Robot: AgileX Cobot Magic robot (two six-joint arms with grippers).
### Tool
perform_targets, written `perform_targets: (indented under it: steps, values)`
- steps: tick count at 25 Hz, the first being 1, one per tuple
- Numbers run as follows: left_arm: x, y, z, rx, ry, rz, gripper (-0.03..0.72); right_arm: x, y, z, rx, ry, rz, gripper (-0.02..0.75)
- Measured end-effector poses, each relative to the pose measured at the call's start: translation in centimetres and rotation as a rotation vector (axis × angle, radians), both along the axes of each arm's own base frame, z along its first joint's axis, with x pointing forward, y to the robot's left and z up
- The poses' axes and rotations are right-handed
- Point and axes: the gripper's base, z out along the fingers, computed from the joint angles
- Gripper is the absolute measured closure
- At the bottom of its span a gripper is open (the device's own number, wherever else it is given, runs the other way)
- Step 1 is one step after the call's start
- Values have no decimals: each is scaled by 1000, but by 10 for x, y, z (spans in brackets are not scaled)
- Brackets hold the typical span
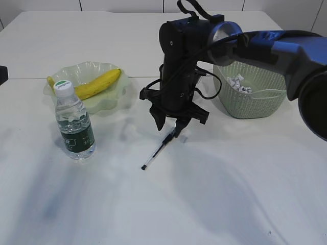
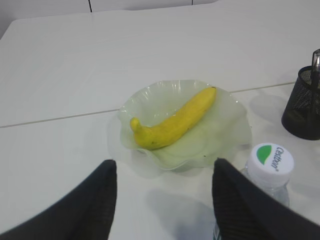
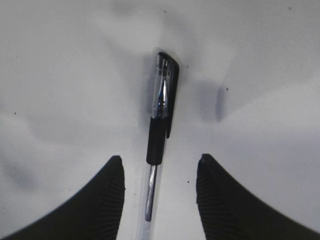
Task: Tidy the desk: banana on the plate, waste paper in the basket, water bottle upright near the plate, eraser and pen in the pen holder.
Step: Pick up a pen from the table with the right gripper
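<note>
The banana [image 1: 98,83] [image 2: 175,122] lies in the pale green plate [image 1: 113,100] [image 2: 227,137]. In front of the plate the water bottle [image 1: 74,126] [image 2: 270,161] stands upright. A black-capped pen [image 1: 157,151] [image 3: 161,122] lies flat on the table. My right gripper [image 1: 170,127] [image 3: 160,165] hangs just over its upper end, open, with the pen's barrel running between the jaws and untouched. My left gripper [image 2: 162,172] is open and empty, high over the table before the plate. Waste paper [image 1: 239,84] sits in the basket [image 1: 250,104]. The pen holder [image 2: 303,105] shows at the right edge. The eraser is out of view.
The right arm's body stands between plate and basket and hides the table behind it in the exterior view. A seam crosses the white table behind the plate. A dark shape sits at the far left edge of the exterior view.
</note>
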Motion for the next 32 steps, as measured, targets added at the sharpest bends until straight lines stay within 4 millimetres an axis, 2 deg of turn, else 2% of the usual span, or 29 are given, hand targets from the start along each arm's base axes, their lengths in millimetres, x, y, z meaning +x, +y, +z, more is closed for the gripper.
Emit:
perform_targets:
  steps: [32]
  values:
    - [0,0,0,-1,2,1,253,0,4,-30,9,72,-15,386]
